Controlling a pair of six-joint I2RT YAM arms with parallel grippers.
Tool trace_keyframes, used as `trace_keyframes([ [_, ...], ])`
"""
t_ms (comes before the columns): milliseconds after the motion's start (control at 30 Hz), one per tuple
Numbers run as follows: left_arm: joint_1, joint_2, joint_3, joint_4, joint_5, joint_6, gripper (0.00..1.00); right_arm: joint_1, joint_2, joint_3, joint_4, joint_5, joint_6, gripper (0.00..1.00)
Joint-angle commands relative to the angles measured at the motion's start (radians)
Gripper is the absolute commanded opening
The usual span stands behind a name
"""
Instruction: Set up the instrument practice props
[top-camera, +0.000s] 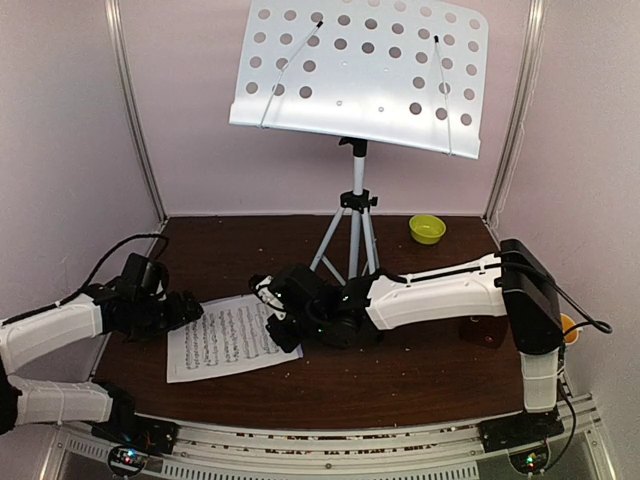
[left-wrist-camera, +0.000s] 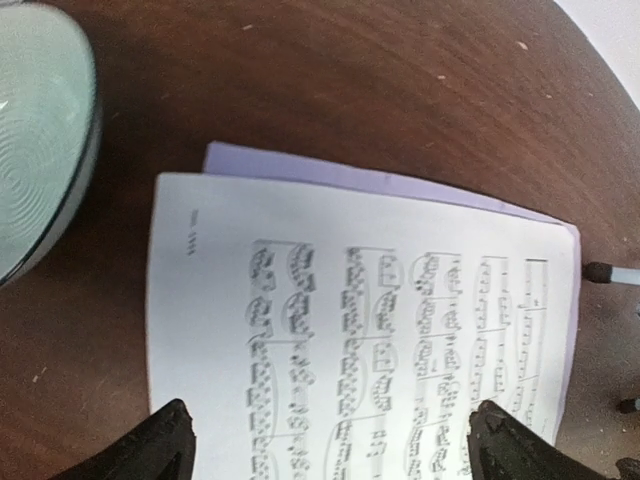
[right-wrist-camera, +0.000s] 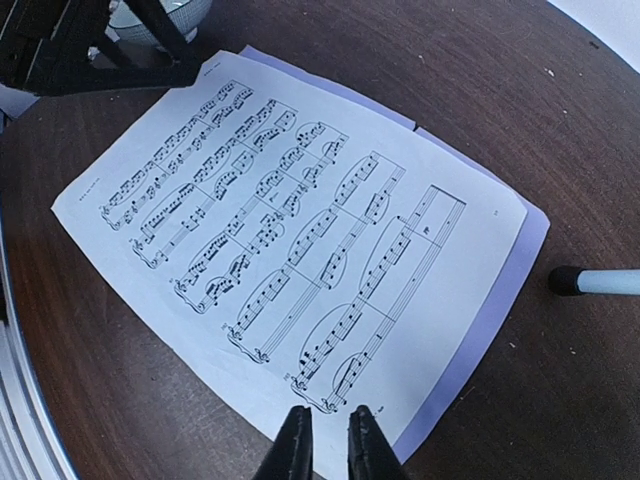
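Observation:
The white perforated music-stand desk (top-camera: 360, 75) stands on its silver tripod (top-camera: 350, 235) at the back centre, with nothing on it. Two sheet-music pages (top-camera: 222, 338) lie stacked on the table at front left; the lower page's edge (right-wrist-camera: 500, 300) peeks out. My left gripper (top-camera: 192, 310) hovers over the pages' left part, wide open and empty (left-wrist-camera: 335, 440). My right gripper (top-camera: 265, 295) sits at the pages' right edge, fingers almost together with a thin gap (right-wrist-camera: 328, 430), low over the top page (right-wrist-camera: 300, 220). The red-brown metronome (top-camera: 482, 330) is mostly hidden behind the right arm.
A small yellow-green bowl (top-camera: 427, 228) sits at back right. A mug with yellow inside (top-camera: 568, 328) peeks out behind the right arm's base. A tripod foot (right-wrist-camera: 595, 282) rests just right of the pages. A pale round translucent object (left-wrist-camera: 40, 130) lies close to the left gripper.

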Motion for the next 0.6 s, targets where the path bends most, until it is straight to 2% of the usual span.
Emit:
trace_keyframes([
  [0, 0.000, -0.086, -0.022, -0.239, -0.119, -0.176, 0.98, -0.002, -0.011, 0.005, 0.025, -0.035, 0.000, 0.16],
  [67, 0.000, -0.102, -0.033, -0.301, -0.137, -0.220, 0.98, -0.003, -0.004, 0.016, 0.020, -0.039, 0.000, 0.16],
  [133, 0.000, -0.115, -0.069, -0.289, -0.114, -0.238, 0.98, -0.001, -0.004, 0.016, 0.022, -0.042, 0.002, 0.16],
  [367, 0.000, -0.117, -0.212, -0.056, 0.058, -0.223, 0.98, -0.019, 0.014, 0.044, 0.009, -0.038, -0.020, 0.17],
  [567, 0.007, -0.239, -0.341, 0.108, 0.168, -0.238, 0.98, -0.051, 0.067, 0.093, -0.016, -0.041, -0.032, 0.16],
])
